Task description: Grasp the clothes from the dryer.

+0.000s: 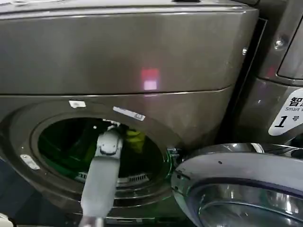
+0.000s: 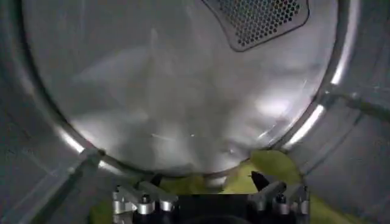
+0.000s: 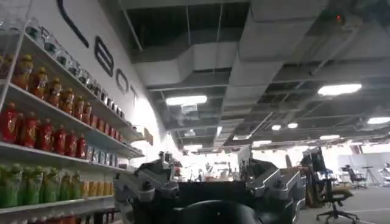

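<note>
Left arm (image 1: 102, 182) fills the near foreground of the head view, a grey-white link running up from the bottom edge and through the round porthole of the dryer (image 1: 118, 56). The dryer's door (image 1: 236, 189) hangs swung open at lower right. A red light (image 1: 150, 78) glows on the front panel above the opening. A neighbouring machine (image 1: 284, 85) with a white "1" label stands to the right.

Left gripper (image 2: 210, 192) sits inside the steel drum (image 2: 183, 79), seen from the left wrist camera. Both fingers (image 2: 137, 198) are spread wide apart, with nothing between them. Yellow-green cloth (image 2: 274, 167) lies on the drum floor just ahead of and under the fingertips; whether it touches them cannot be told. A perforated vent (image 2: 256, 21) sits on the drum's back wall. In the head view a patch of the same yellow cloth shows beside the wrist, inside the opening.

Right gripper (image 3: 210, 189) is held away from the dryer, pointing toward the room ceiling, fingers spread and empty. Shelves of bottled drinks (image 3: 42, 134) stand beside it.
</note>
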You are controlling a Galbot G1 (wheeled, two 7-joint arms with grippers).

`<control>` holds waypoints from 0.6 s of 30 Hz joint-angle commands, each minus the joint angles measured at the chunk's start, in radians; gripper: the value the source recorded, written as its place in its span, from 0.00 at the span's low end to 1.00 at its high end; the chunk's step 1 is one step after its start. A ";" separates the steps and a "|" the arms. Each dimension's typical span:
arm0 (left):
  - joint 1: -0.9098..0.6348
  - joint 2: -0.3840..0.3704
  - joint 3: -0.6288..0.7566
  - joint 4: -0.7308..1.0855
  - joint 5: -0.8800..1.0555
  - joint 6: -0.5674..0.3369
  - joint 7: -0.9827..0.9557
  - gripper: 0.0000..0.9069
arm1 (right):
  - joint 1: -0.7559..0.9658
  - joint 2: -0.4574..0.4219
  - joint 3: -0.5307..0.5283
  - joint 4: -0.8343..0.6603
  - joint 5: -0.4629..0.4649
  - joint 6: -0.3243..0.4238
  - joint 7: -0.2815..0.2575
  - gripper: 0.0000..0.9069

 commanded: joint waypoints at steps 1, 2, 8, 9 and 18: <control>-0.113 0.006 -0.065 0.111 0.533 -0.457 0.508 1.00 | 0.001 0.001 -0.002 -0.002 -0.004 0.004 0.000 1.00; -0.137 0.011 -0.064 0.136 0.508 -0.471 0.572 1.00 | 0.002 0.002 -0.004 -0.002 -0.005 0.003 0.000 1.00; -0.207 0.041 -0.041 0.213 0.418 -0.463 0.711 1.00 | 0.007 0.002 -0.014 -0.007 -0.016 0.011 -0.002 1.00; -0.212 0.043 -0.038 0.217 0.408 -0.453 0.728 1.00 | 0.008 0.004 -0.017 -0.006 -0.017 0.012 -0.002 1.00; -0.254 0.055 -0.024 0.288 0.309 -0.446 0.744 1.00 | 0.016 0.010 -0.034 -0.009 -0.026 0.020 -0.003 1.00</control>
